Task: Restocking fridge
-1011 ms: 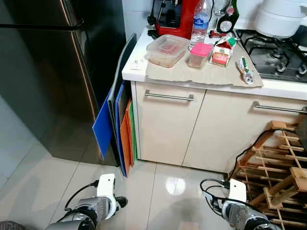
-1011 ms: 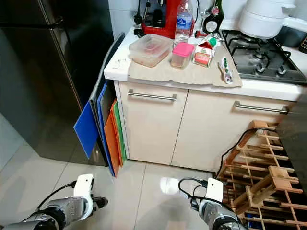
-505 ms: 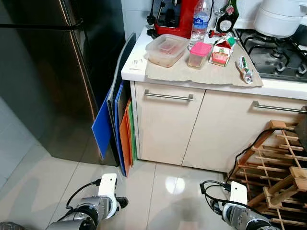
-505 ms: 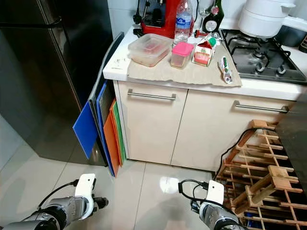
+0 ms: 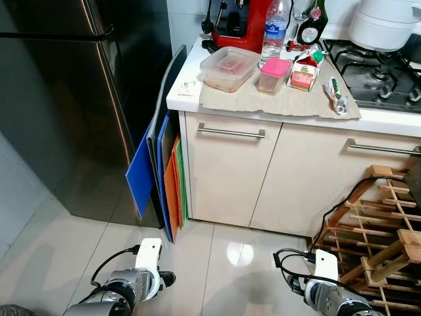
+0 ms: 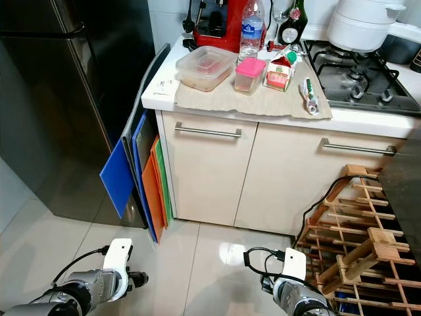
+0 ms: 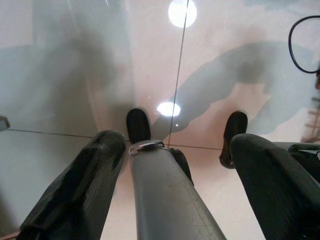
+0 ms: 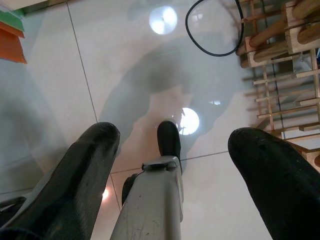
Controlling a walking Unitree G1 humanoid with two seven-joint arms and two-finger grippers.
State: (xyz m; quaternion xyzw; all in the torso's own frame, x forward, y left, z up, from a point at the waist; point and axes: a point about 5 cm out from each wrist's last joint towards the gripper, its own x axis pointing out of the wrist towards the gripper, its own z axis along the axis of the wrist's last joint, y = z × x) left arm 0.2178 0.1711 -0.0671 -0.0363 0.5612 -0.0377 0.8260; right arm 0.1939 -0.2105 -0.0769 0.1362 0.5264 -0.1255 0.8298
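Facing the closed fridge (image 5: 59,99) at left, the robot hangs its left pincer (image 7: 170,165) and right pincer (image 8: 170,165) spread and empty over the floor; food tub (image 5: 229,68) and bottle (image 5: 274,29) wait far on the table (image 5: 197,99).

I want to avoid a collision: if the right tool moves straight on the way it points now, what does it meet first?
Probably the glossy tiled floor. The right tool points down at it with fingers apart, nothing between them; the wooden rack lies aside.

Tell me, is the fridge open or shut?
Shut. The fridge shows dark door fronts flush and closed, with no gap and no interior visible; both arms hang low over the floor.
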